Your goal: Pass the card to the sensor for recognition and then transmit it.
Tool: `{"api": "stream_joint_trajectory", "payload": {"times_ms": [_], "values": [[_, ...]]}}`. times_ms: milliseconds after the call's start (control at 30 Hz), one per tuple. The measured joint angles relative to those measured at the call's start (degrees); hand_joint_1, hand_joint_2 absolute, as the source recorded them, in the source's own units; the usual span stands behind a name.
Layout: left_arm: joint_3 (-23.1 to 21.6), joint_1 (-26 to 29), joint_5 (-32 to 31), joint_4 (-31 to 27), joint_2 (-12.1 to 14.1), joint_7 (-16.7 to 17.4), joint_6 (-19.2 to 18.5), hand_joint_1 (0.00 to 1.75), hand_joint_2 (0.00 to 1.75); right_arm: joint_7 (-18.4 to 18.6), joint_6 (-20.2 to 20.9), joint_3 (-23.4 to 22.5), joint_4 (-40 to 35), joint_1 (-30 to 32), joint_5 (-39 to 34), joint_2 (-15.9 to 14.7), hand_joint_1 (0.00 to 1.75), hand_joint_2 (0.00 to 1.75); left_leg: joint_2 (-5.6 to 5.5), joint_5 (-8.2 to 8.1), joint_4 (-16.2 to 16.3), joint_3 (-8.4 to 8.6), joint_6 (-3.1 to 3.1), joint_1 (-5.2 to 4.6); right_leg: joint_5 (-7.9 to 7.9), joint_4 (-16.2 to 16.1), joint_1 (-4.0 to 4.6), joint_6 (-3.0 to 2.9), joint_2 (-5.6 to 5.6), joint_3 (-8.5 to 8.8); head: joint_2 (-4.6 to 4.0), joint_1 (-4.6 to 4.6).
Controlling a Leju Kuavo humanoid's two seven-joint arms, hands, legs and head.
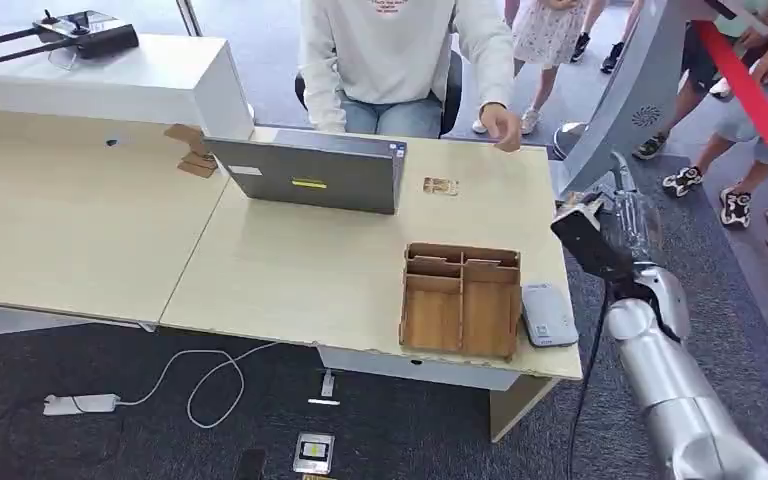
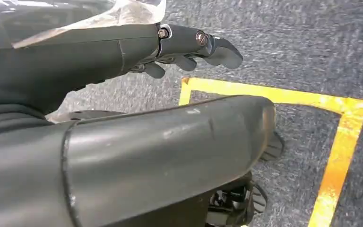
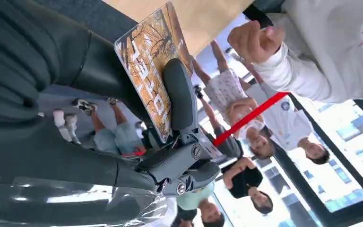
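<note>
So my right hand (image 3: pixel 170 156) has the card (image 3: pixel 149 71) pinched, a finger pressed flat on its printed orange face, thumb behind it. The hand's raised just off the desk (image 1: pixel 290 270) edge. Nearest on the desk is the grey sensor (image 1: pixel 547 315), right beside the wooden organizer (image 1: pixel 460 300). Past my hand a person in a white sweatshirt (image 1: pixel 400 50) sits across the desk, their own hand (image 3: pixel 255 40) held loosely closed. My left hand (image 2: pixel 189 47) hangs over grey carpet, fingers loosely apart, holding nothing.
</note>
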Motion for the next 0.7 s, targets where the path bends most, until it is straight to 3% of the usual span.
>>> {"api": "stream_joint_trajectory", "payload": {"times_ms": [367,700], "values": [[0.0,-1.0,-7.5,0.0,0.3,0.6,-1.1,0.00,0.00,0.2,0.6,4.3,3.1,-7.4,11.0,5.5,1.75,1.75,-0.01,0.01,0.0,-0.06,0.00,0.01,0.00,0.0,0.02,0.00,-0.01,-0.04,0.00,0.00],[0.0,-1.0,-10.5,0.0,2.0,0.9,-4.2,0.00,0.00,0.2,0.7,6.9,10.2,-12.8,14.0,10.5,1.75,1.75,-0.02,0.01,0.0,-0.06,-0.01,0.06,-0.01,0.0,0.06,-0.01,-0.01,-0.07,0.00,0.02]]}}
